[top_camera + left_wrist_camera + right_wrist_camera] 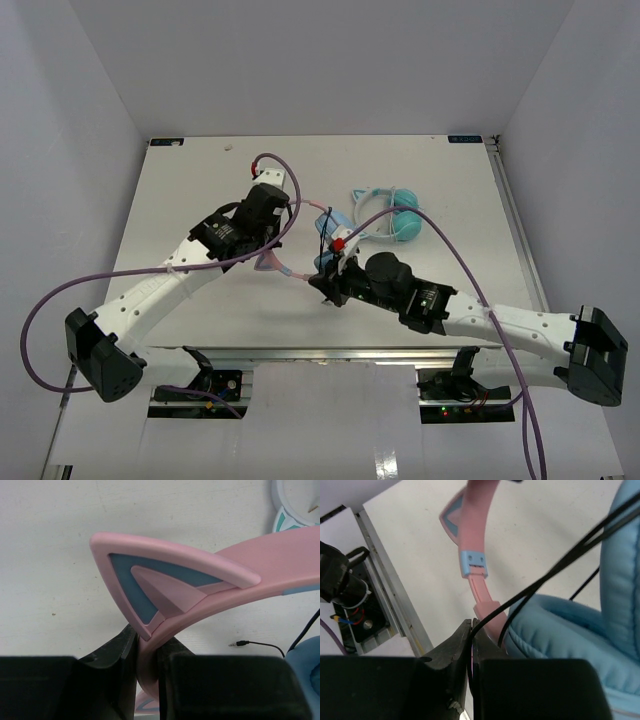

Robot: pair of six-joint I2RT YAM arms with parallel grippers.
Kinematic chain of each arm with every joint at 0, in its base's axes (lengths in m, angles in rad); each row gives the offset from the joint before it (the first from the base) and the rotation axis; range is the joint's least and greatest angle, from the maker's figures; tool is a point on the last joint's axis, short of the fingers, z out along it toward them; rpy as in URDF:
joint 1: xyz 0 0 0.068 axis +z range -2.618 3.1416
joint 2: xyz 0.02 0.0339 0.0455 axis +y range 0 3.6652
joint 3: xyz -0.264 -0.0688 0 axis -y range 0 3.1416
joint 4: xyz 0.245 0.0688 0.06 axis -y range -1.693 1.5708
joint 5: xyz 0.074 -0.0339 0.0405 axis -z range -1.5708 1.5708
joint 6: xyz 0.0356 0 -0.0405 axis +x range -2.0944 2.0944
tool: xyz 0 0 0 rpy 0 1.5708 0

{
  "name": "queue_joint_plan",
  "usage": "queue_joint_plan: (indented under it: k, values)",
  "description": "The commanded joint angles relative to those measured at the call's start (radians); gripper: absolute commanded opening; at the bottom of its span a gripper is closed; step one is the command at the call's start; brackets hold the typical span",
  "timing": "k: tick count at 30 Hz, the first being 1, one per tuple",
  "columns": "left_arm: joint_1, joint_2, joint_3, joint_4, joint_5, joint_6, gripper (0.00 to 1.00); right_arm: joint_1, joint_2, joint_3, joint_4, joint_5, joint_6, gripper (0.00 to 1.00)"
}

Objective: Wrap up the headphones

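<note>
Top view: two arms, two headphone sets. Pink headphones [270,263] centre, between both tools; pale second pair [392,222] just behind. Bare bench [200,180] left and far.
Left wrist only: left tool [147,655] clamped on headband [270,575] under cat ear [150,575]; plug [242,643] lying loose.
Right wrist only: right tool [472,630] pinched shut on black cable [555,572] beside ear cup [560,625].

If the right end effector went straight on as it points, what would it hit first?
Probably the headphones: their pink headband arm lies just beyond the right end effector, which is shut on the black cable, with the blue ear cup beside it. Depth is unclear.
</note>
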Motion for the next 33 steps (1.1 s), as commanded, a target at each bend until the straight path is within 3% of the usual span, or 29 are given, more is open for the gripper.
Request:
queue_joint_plan:
  k: [1, 16, 33]
  values:
    - [0.016, -0.078, 0.066, 0.084, -0.005, -0.097, 0.0, 0.051, 0.004, -0.051, 0.086, 0.067, -0.014, 0.08]
    - [0.014, -0.135, 0.076, 0.065, 0.036, -0.143, 0.0, 0.104, 0.047, -0.208, 0.33, 0.226, -0.046, 0.09]
    - [0.015, -0.202, 0.027, 0.073, 0.101, -0.172, 0.0, 0.106, 0.184, -0.351, 0.756, 0.223, -0.148, 0.17]
